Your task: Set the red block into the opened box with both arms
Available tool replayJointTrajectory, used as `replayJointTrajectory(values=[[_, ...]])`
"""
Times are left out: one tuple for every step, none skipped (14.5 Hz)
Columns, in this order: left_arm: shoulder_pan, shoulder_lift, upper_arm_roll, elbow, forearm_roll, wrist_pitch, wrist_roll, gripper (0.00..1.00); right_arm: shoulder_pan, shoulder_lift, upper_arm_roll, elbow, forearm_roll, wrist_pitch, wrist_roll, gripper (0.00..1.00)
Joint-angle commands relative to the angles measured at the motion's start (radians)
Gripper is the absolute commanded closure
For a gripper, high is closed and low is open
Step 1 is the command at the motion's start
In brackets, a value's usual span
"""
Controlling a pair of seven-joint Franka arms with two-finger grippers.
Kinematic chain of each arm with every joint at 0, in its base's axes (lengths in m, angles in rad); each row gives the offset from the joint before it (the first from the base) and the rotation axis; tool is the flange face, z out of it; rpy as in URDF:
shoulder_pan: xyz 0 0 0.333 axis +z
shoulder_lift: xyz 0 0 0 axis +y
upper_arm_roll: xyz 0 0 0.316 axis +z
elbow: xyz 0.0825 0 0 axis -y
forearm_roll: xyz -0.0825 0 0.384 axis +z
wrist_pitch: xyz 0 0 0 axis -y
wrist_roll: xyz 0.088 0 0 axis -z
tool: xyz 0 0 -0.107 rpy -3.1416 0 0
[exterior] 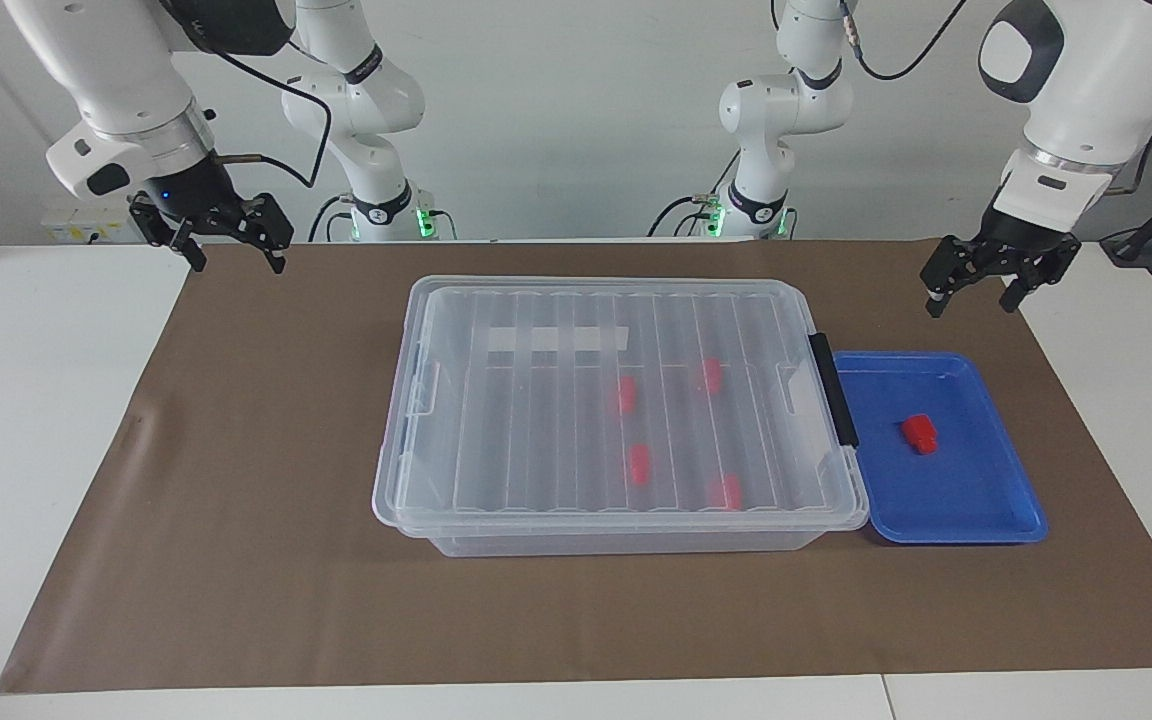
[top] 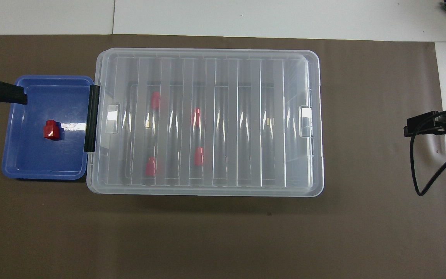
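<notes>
A small red block (exterior: 920, 434) (top: 52, 129) lies alone in a shallow blue tray (exterior: 976, 510) (top: 37, 166). The clear box (exterior: 406, 450) (top: 316, 116) stands mid-table with its ribbed lid on, a black handle (exterior: 833, 388) at the end that touches the tray. Several more red blocks (exterior: 639, 464) show through the lid. My left gripper (exterior: 972, 300) hangs open in the air by the tray's outer edge, holding nothing. My right gripper (exterior: 238, 262) hangs open and empty over the mat's edge at the right arm's end.
A brown mat (exterior: 266, 560) covers most of the white table (exterior: 36, 400) and carries both the box and the tray. A black cable (top: 428, 170) loops down from the right wrist over the mat's edge.
</notes>
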Motion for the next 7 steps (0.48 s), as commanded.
replayJointTrajectory(values=[[-0.012, -0.030, 0.008, -0.027, -0.011, -0.012, -0.008, 0.00, -0.009, -0.028, 0.004, -0.035, 0.021, 0.028, 0.019, 0.00], [-0.012, -0.030, 0.008, -0.030, -0.011, -0.010, -0.008, 0.00, -0.004, -0.026, 0.004, -0.035, 0.021, 0.029, 0.024, 0.00], [-0.012, -0.030, 0.008, -0.030, -0.011, -0.010, -0.008, 0.00, -0.001, -0.026, 0.006, -0.035, 0.021, 0.043, 0.030, 0.00], [-0.012, -0.030, 0.008, -0.030, -0.011, -0.010, -0.008, 0.00, 0.001, -0.026, 0.006, -0.040, 0.021, 0.069, 0.031, 0.00], [-0.012, -0.030, 0.008, -0.030, -0.011, -0.012, -0.008, 0.00, 0.002, -0.025, 0.007, -0.051, 0.021, 0.081, 0.034, 0.00], [-0.012, -0.030, 0.008, -0.030, -0.011, -0.012, -0.008, 0.00, 0.005, -0.022, 0.017, -0.067, 0.022, 0.120, 0.048, 0.00], [-0.012, -0.030, 0.008, -0.030, -0.011, -0.012, -0.008, 0.00, 0.034, -0.019, 0.029, -0.103, 0.024, 0.173, 0.068, 0.00]])
